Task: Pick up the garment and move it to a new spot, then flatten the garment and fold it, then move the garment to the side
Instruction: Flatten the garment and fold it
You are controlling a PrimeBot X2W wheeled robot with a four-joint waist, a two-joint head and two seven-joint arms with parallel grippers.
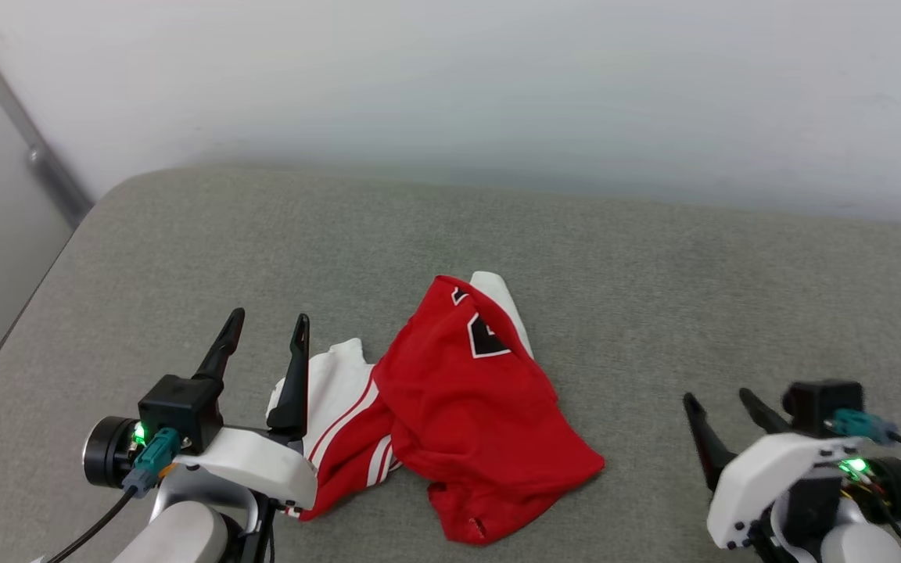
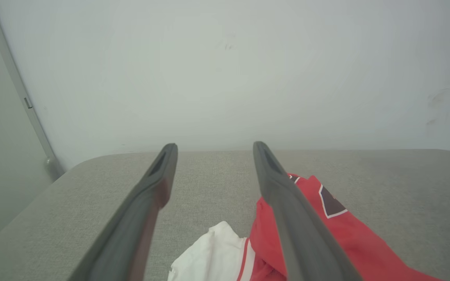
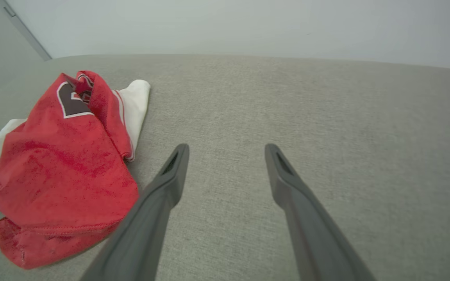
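While the red garment [image 1: 458, 391] lies in a crumpled heap, both tools hang open and hold nothing.

The garment sits on the grey tabletop [image 1: 654, 258], a little toward 6 o'clock from the middle of the head view, and one white sleeve [image 1: 333, 375] sticks out at 9 o'clock. The left tool [image 1: 271, 314] is at 8 o'clock with its fingers wide apart, one of them just over that sleeve. The right tool [image 1: 716, 395] is at 4 o'clock, also wide apart, well away from the cloth. The shirt is not flat yet. If a tool pinches the thick middle of the heap, it may grab two layers at once, and the shirt would come up bunched. If it grabs only the thin sleeve edge, the cloth could slip out.
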